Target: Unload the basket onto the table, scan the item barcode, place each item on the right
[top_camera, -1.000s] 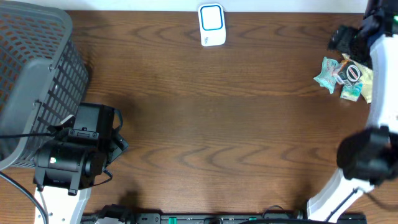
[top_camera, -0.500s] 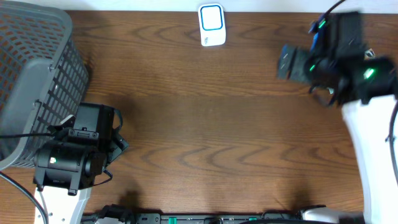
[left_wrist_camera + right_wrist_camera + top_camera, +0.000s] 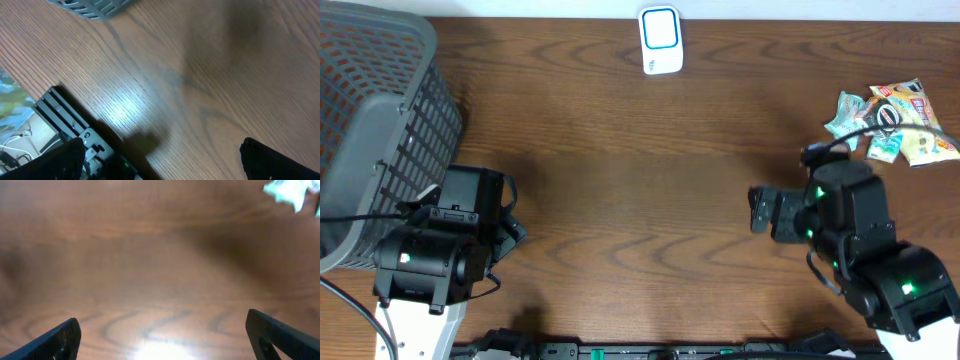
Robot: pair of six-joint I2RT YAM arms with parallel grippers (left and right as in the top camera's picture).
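A small heap of snack packets (image 3: 886,118), teal, yellow and red-and-white, lies at the table's far right; any barcode is too small to see. The white scanner with a blue window (image 3: 661,40) stands at the back centre. My right gripper (image 3: 758,212) hovers over bare wood in front and to the left of the packets, pointing left. In the right wrist view it (image 3: 165,342) is open and empty, with a teal packet (image 3: 287,191) at the top right corner. My left gripper (image 3: 512,218) rests by the basket; in the left wrist view it (image 3: 162,165) is open over bare wood.
A large grey mesh basket (image 3: 370,120) fills the back left corner, and its corner (image 3: 95,7) shows in the left wrist view. A black rail (image 3: 75,130) runs along the table's front edge. The dark wood table (image 3: 650,180) stretches between the arms.
The right arm has swung from the back right, over the packets, down to the front right of the table, uncovering the packets. The left arm has not moved.
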